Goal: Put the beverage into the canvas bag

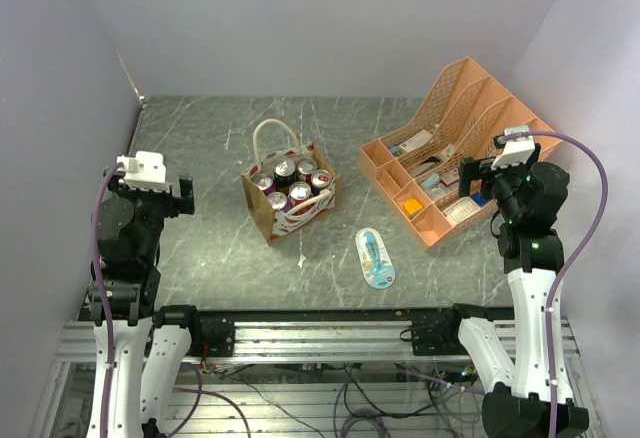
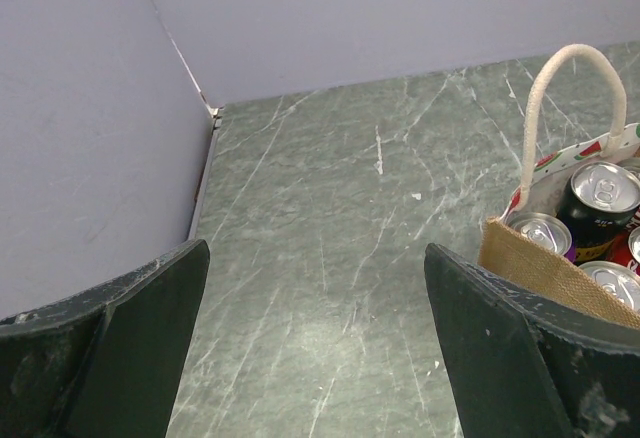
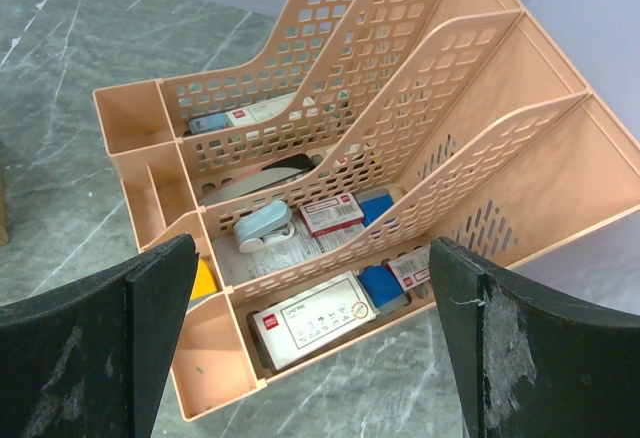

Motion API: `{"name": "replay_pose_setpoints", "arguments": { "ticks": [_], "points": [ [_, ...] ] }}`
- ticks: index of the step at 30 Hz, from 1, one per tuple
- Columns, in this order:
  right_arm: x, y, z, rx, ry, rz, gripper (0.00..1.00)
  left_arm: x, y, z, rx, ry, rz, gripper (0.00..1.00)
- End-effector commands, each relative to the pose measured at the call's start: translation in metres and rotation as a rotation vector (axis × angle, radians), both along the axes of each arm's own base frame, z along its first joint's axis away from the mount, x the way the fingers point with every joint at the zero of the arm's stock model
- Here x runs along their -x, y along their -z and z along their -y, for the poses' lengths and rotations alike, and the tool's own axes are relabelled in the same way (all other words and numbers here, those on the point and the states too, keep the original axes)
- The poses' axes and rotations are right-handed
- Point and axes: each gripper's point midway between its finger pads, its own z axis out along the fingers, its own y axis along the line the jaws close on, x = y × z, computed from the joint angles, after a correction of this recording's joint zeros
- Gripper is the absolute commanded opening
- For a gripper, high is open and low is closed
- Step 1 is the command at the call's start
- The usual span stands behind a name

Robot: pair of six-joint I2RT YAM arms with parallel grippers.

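The tan canvas bag (image 1: 263,214) with white looped handles and red watermelon prints stands upright mid-table. Several beverage cans (image 1: 297,180) stand inside it, tops showing. In the left wrist view the bag (image 2: 530,268) is at the right edge with cans (image 2: 600,193) in it and one handle (image 2: 560,68) standing up. My left gripper (image 1: 186,196) is open and empty, raised to the left of the bag, over bare table (image 2: 315,338). My right gripper (image 1: 476,174) is open and empty, raised over the orange organizer (image 3: 310,338).
The orange plastic mesh desk organizer (image 1: 470,108) sits at the back right, holding boxes and small stationery (image 3: 315,318). A blue and white oval packet (image 1: 375,258) lies flat on the table in front of the bag. Walls close in the left, back and right.
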Motion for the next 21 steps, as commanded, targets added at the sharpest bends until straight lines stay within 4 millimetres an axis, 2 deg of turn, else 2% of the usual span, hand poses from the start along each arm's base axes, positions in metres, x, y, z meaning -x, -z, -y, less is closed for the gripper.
{"name": "replay_pose_setpoints", "arguments": {
  "ticks": [1, 21],
  "points": [
    [0.0012, -0.0035, 0.0050, 0.020, 0.017, 0.015, 1.00, 0.0032, -0.0129, 0.0008, 0.003, 0.008, 0.035, 0.99],
    [0.0009, -0.0033, 0.0044, 0.033, 0.020, 0.012, 1.00, -0.0008, -0.0074, 0.0008, -0.002, 0.010, 0.014, 0.99]
  ]
}}
